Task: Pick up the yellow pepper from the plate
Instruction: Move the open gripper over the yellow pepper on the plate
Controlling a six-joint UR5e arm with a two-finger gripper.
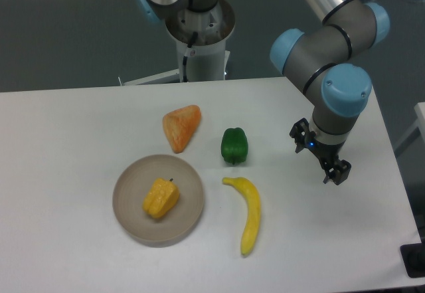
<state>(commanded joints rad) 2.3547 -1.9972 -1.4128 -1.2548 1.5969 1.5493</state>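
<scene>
On one plate — one yellow pepper.

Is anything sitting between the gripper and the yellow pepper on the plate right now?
Yes. The banana and the green pepper lie on the table between the gripper, off to the right, and the yellow pepper on the plate. Nothing covers the pepper from above.
</scene>
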